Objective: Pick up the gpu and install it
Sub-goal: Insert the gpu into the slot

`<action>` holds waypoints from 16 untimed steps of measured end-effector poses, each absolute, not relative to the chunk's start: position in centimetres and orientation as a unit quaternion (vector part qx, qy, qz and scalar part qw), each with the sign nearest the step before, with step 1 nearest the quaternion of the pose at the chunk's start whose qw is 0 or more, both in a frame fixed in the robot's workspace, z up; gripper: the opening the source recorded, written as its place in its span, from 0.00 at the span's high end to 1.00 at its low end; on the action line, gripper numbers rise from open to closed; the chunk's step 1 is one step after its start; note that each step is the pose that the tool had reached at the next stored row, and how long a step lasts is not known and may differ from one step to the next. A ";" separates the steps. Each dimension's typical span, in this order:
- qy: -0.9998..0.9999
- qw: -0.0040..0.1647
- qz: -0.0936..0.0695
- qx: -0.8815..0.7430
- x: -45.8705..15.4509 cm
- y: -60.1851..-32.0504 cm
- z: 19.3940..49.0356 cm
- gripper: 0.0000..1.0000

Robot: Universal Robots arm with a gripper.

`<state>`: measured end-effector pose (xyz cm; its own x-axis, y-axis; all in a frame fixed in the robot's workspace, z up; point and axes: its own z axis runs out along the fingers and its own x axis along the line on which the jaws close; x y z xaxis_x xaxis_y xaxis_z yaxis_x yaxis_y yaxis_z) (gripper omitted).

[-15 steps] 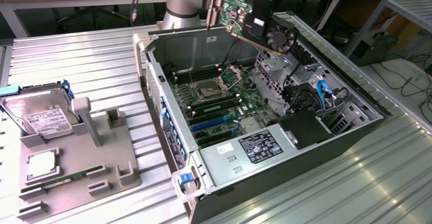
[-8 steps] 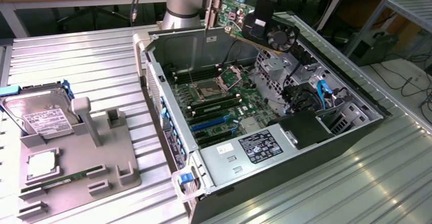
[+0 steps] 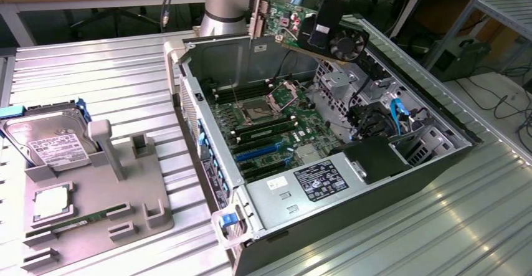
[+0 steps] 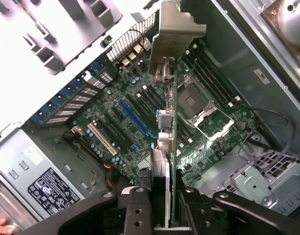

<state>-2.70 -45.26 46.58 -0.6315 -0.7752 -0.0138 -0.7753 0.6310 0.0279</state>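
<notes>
Gpu [image 3: 287, 22]: in the air over the far end of the open case [image 3: 193, 104], clear of the motherboard [image 3: 266, 129], toward the counter's [image 3: 91, 70] far edge.
Pincer [image 4: 164, 215]: pressed onto the gpu, one finger on each face, gripping the end away from the bracket [image 4: 177, 34].
Long axis: in the exterior view it runs from the bracket on the exterior view's left to the pincer on the exterior view's right, dipping slightly toward the pincer.
Attitude: the card stands on edge. From the wrist it appears edge-on above the motherboard's slots, bracket farthest from the fingers.
Look: thin green board with red parts and dark chips on the visible face, and a long silver bracket across one end.
Case: lies on its side on the counter, open side up.
</notes>
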 end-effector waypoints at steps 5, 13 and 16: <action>0.885 0.000 0.016 -0.466 -2.7 -45.3 46.6 0.73; 0.858 -0.001 0.016 -0.514 -2.7 -45.3 46.6 0.73; 0.845 -0.002 0.015 -0.534 -2.7 -45.3 46.6 0.73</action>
<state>-2.71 -45.26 46.56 -0.4296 -0.9029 -0.0138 -0.9028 0.4291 0.0279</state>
